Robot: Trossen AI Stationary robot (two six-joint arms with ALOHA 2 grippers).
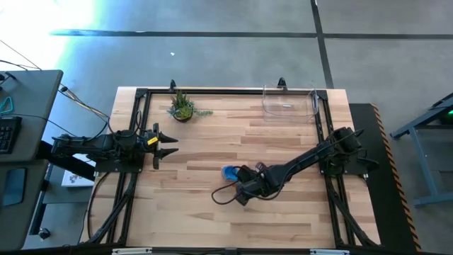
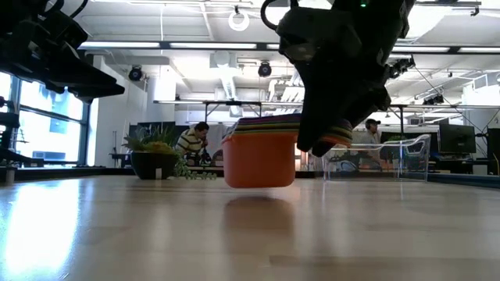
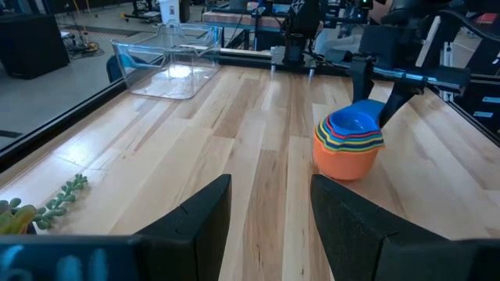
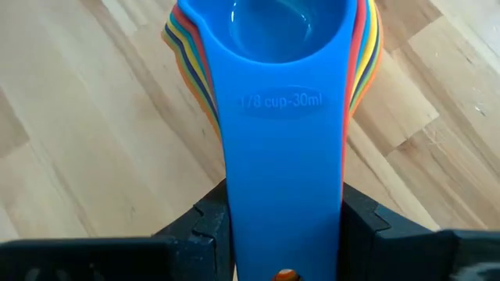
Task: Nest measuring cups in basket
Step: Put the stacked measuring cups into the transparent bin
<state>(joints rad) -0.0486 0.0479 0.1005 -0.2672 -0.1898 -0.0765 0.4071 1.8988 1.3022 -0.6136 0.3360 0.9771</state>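
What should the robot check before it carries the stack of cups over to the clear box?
1. Grip: right gripper shut on the flat handles of the nested plastic measuring cups, blue cup on top: ok.
2. Stack lifted off the wooden table: the low view shows a gap and shadow under the orange bottom cup: ok.
3. Cups all nested together: ok.
4. Clear rectangular plastic basket at the far right corner, nothing seen in it: ok.
5. Left gripper open, parked at the left edge, away from the path: ok.
6. Small potted green plant stands off to the left of the basket: ok.
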